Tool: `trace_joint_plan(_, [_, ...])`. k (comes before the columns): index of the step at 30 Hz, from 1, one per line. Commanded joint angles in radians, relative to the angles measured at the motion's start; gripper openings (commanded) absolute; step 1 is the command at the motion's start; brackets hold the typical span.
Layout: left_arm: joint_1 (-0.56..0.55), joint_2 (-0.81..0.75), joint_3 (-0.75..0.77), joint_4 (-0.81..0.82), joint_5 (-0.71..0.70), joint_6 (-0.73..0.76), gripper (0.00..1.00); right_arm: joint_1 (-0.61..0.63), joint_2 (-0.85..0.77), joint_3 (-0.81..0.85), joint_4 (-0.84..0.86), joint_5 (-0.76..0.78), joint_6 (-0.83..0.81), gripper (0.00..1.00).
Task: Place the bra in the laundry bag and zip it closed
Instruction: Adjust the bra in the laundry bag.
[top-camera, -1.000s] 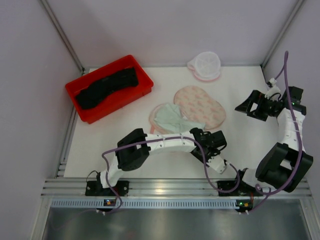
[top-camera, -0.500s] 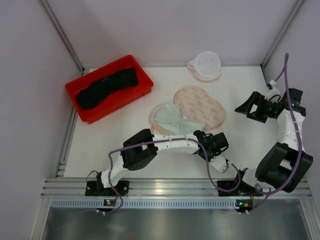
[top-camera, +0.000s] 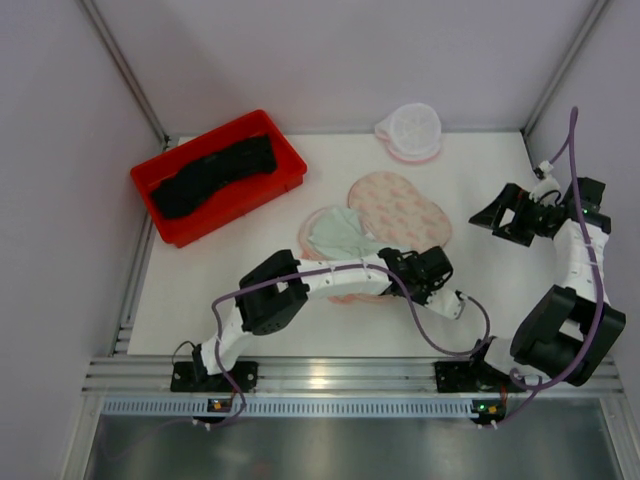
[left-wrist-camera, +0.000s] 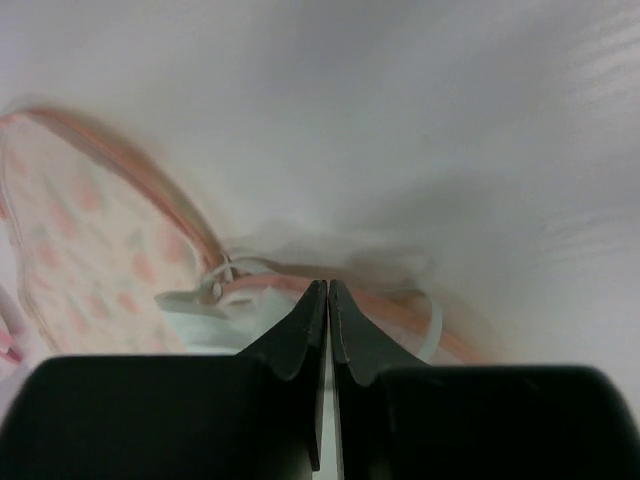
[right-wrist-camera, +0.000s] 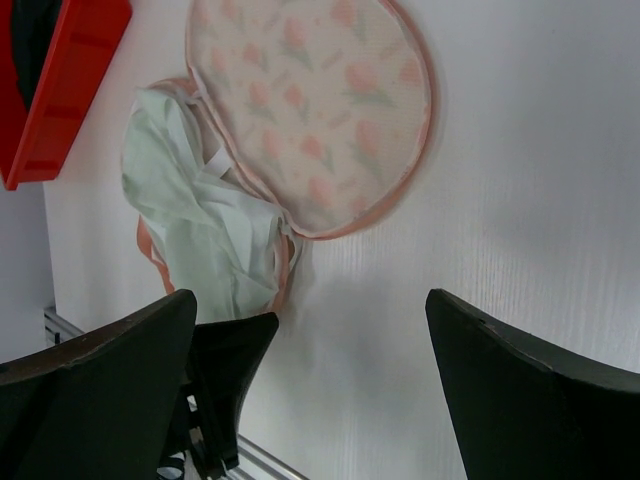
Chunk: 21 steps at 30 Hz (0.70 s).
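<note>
The black bra (top-camera: 210, 172) lies in a red bin (top-camera: 243, 203) at the back left. A small round white mesh pouch with pink edging lies at the table's far edge, away from both grippers. My left gripper (top-camera: 400, 260) (left-wrist-camera: 327, 285) is shut, its tips against the pink trim of the laundry bag, a peach oval patterned piece (top-camera: 400, 205) (left-wrist-camera: 90, 250); I see nothing between the jaws. My right gripper (top-camera: 487, 215) (right-wrist-camera: 310, 298) is open and empty, hovering right of the peach piece.
Pale green fabric (top-camera: 340, 235) (right-wrist-camera: 200, 220) lies bunched on the peach piece's left half. The red bin also shows in the right wrist view (right-wrist-camera: 70, 90). Grey walls close the table on three sides. A metal rail (top-camera: 330, 375) runs along the near edge.
My left gripper has moved slightly farther in, toward the peach piece, and pink trim now shows under its forearm. The right arm has barely moved.
</note>
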Motion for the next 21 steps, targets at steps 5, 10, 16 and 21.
trace_joint_plan(5, [0.010, -0.166, -0.062, -0.128, 0.158, 0.062, 0.35, -0.015, -0.033, -0.007, 0.027, -0.020, 0.002, 0.99])
trace_joint_plan(10, [0.009, -0.196, -0.090, -0.147, 0.231, 0.070, 0.40, -0.015, -0.046, -0.015, 0.030, -0.019, 0.000, 0.99])
trace_joint_plan(16, [0.003, -0.194, -0.096, -0.147, 0.275, 0.093, 0.40, -0.015, -0.047, -0.018, 0.030, -0.017, 0.000, 0.99])
trace_joint_plan(21, [-0.004, -0.110, -0.047, -0.147, 0.215, 0.108, 0.36, -0.015, -0.052, -0.026, 0.031, -0.017, 0.000, 1.00])
